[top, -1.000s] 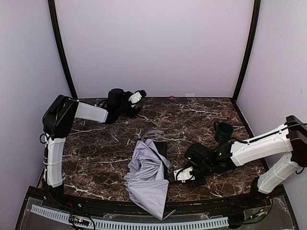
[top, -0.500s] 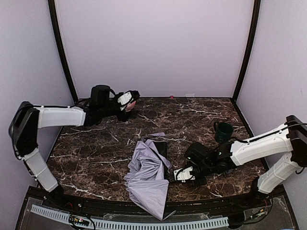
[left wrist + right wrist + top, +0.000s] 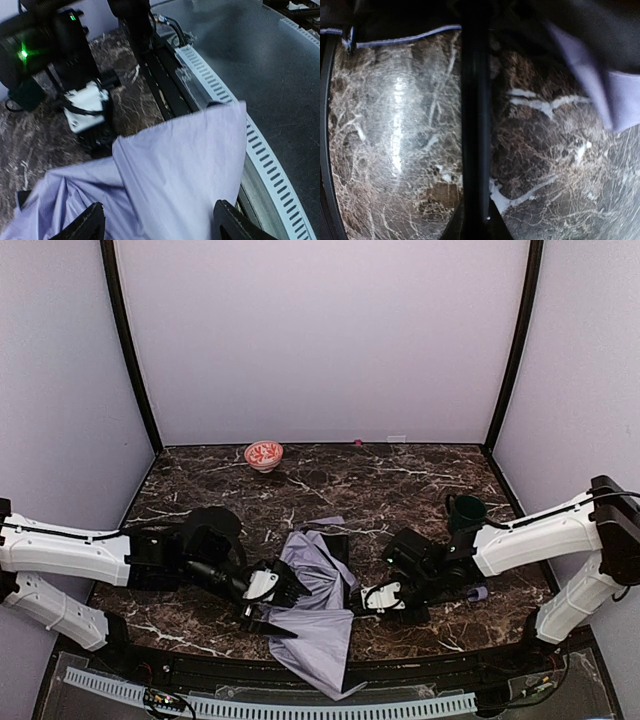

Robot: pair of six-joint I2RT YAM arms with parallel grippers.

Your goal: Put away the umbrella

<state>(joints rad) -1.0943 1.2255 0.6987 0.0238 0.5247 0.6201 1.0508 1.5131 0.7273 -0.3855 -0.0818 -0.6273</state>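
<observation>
The umbrella (image 3: 318, 625) lies collapsed at the front middle of the marble table, its pale lavender fabric spilling over the near edge. My left gripper (image 3: 275, 605) is on its left side. In the left wrist view that gripper (image 3: 159, 227) is open, with a black finger (image 3: 82, 227) on each side of the fabric (image 3: 185, 165). My right gripper (image 3: 362, 602) sits just right of the canopy. In the right wrist view it (image 3: 476, 222) is shut on the thin black shaft (image 3: 475, 100). A small lavender handle (image 3: 478, 592) shows beyond the right arm.
A red patterned bowl (image 3: 263, 454) stands at the back left. A dark green mug (image 3: 465, 512) stands at the right, behind the right forearm. A white slotted strip (image 3: 300, 708) runs along the table's front edge, right under the hanging fabric.
My left arm has swung from the bowl at the back left down to the front, over the umbrella's fabric. The bowl now stands alone. The right arm has barely moved.
</observation>
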